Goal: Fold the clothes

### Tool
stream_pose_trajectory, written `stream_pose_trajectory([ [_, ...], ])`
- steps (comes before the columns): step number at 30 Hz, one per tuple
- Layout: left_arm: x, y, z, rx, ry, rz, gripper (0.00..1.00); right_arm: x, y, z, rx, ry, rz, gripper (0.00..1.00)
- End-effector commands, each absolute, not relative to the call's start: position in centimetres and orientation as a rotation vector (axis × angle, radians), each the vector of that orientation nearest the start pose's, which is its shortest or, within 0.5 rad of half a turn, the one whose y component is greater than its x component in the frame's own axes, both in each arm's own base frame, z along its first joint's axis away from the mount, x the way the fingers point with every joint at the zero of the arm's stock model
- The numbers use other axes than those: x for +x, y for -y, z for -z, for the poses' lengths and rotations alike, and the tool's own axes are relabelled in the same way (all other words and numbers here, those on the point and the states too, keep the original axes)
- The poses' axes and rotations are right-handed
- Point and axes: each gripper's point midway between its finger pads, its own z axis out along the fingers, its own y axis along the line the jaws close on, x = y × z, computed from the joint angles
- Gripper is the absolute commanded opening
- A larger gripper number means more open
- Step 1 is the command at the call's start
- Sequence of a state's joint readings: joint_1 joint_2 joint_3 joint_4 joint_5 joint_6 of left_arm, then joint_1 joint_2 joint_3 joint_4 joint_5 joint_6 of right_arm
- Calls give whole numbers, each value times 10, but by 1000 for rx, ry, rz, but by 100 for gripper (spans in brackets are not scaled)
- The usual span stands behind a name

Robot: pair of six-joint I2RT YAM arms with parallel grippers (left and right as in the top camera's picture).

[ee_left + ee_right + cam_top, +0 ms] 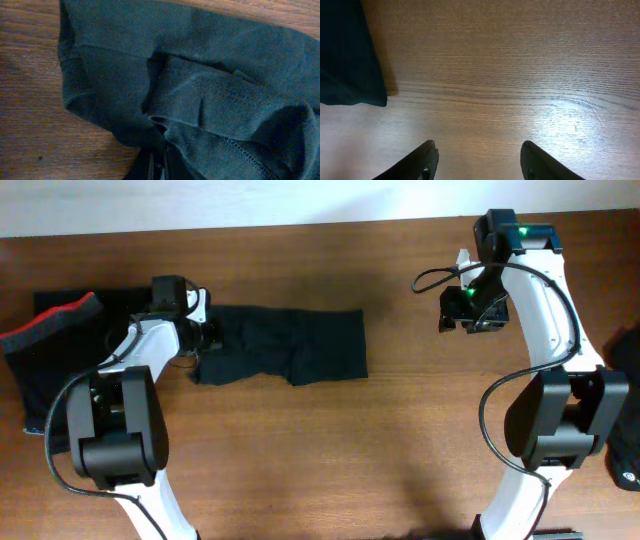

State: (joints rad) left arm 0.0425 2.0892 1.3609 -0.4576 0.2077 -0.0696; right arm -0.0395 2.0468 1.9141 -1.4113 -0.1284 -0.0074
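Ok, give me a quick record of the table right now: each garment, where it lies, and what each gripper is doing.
long black garment: spread lengthwise mid-table, left end bunched
left gripper: shut on that bunched left end
right gripper: open, empty, over bare table
red-waistband garment: far left, partly behind the left arm
dark garment: right edge, partly out of frame

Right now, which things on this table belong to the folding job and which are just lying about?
Job: long black garment, pinched by the left gripper; garment with red-and-grey waistband, far left; dark garment at the right edge.
Not the job: only the wooden table beneath them.
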Motion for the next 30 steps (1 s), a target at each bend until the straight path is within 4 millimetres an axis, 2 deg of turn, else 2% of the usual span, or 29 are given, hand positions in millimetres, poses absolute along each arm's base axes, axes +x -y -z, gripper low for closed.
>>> stream_pose_trajectory([
  [1,430,11,41,-123,-2901,266,1,399,-9,-133,32,-3100,-202,58],
  [4,434,-6,11,-146,-2857,173,1,399,-9,-133,32,-3100,-202,58],
  [5,438,-13,-9,-156,-2817,133,1,399,-9,-133,32,-3100,-202,58],
  [6,440,-17,-21,-162,-2792,112,1,399,-9,-133,32,-3100,-202,58],
  [9,444,-22,-51,-167,-2727,99,0,399,-9,-133,33,-3100,-202,58],
  [10,444,-22,-67,-162,-2696,99,1,399,-9,-133,32,-3100,-202,58],
  [12,445,-20,-81,-152,-2667,101,1,399,-9,-133,32,-3100,-202,58],
  [15,443,-7,-103,-109,-2626,108,0,398,-11,-134,33,-3105,-221,58],
  [18,442,6,-115,-72,-2606,116,0,397,-12,-134,33,-3109,-232,58],
  [20,441,15,-120,-43,-2601,124,1,397,-12,-134,33,-3108,-232,58],
  [27,433,77,-127,141,-2613,167,0,392,-13,-134,35,-3127,-234,58],
  [30,434,94,-134,166,-2595,138,1,390,-13,-134,37,-3137,-235,58],
])
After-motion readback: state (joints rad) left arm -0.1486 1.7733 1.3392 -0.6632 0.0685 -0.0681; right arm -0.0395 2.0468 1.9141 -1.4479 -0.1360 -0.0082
